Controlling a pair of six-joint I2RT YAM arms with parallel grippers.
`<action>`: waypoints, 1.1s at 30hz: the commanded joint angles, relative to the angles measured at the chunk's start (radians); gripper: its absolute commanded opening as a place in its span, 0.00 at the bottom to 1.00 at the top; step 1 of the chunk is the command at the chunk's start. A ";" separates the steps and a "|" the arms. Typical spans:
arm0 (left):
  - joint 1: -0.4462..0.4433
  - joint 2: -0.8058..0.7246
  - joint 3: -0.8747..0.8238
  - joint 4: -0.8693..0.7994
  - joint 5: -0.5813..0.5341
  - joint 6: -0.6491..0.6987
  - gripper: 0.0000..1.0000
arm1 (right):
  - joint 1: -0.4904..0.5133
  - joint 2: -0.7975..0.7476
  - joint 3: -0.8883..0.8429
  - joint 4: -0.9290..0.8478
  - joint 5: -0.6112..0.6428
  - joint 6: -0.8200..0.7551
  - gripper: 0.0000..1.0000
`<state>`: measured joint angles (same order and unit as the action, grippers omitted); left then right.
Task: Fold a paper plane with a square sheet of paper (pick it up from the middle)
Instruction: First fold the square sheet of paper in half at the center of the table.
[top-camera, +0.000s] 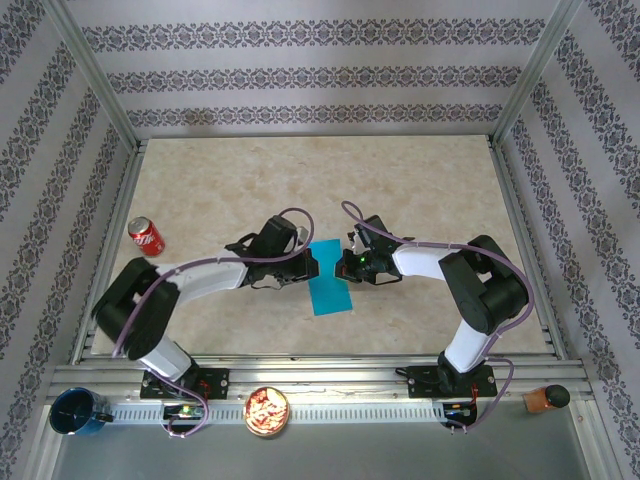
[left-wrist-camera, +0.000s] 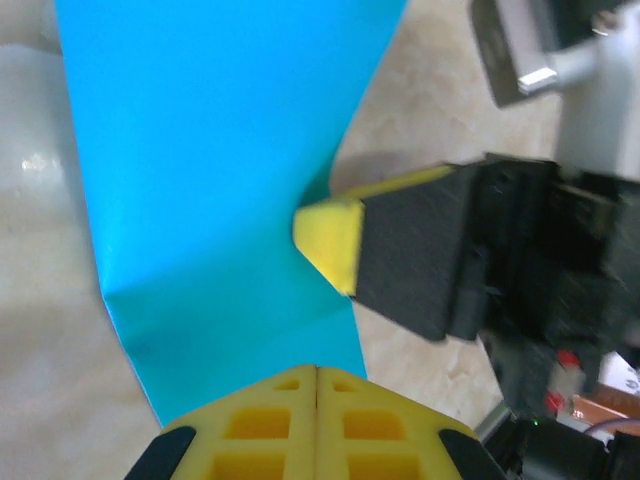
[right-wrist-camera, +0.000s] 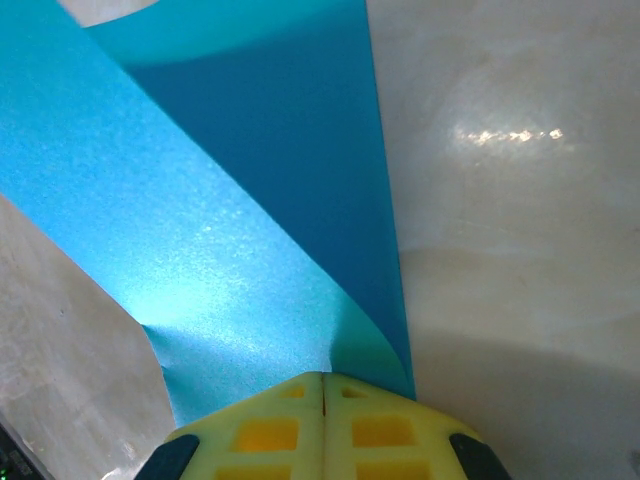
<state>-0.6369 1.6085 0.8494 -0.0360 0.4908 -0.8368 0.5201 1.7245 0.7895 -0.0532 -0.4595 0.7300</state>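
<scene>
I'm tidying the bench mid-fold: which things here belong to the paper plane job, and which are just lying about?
In use: blue paper, left gripper, right gripper, both shut on it.
Lying about: soda can, blue cup, bowl.

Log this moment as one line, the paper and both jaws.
sheet: between arms, curled over itself | left jaws: shut on sheet | right jaws: shut on sheet | stage: folding, no plane yet

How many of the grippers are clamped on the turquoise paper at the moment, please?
2. The left gripper is shut on the turquoise paper at its left edge; the right gripper is shut on its right edge.
</scene>
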 joint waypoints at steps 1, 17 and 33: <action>0.024 0.071 0.039 0.042 0.060 0.023 0.05 | 0.001 0.036 -0.039 -0.158 0.115 -0.007 0.00; 0.039 0.199 -0.098 0.145 0.082 -0.020 0.04 | -0.009 0.058 -0.014 -0.192 0.104 -0.059 0.00; 0.085 0.104 0.040 0.059 0.083 -0.006 0.07 | -0.012 0.093 0.046 -0.260 0.088 -0.133 0.00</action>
<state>-0.5808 1.6939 0.8459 0.0872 0.5758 -0.8818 0.5190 1.7546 0.8619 -0.1661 -0.4614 0.6277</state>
